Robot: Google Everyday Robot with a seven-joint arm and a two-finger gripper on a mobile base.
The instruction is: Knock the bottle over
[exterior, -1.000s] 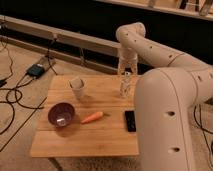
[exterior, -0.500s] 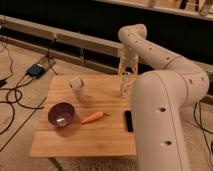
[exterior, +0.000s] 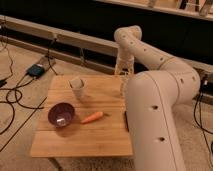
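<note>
The bottle point(exterior: 121, 86) is a slim clear bottle standing upright near the far right edge of the wooden table point(exterior: 85, 137). My arm's big white forearm hides part of it. My gripper point(exterior: 123, 71) hangs at the end of the arm, pointing down, right above the bottle's top and close to it. I cannot tell whether it touches the bottle.
An off-white cup point(exterior: 77, 88) stands at the table's back left. A purple bowl point(exterior: 61, 114) and an orange carrot point(exterior: 93, 117) lie nearer the front. A black flat object point(exterior: 125, 121) is mostly hidden by my arm. Cables and a dark box point(exterior: 37, 70) lie on the floor to the left.
My arm has swung further over the table's right side and now covers the black flat object and part of the bottle. The gripper has come down over the bottle, which still stands.
</note>
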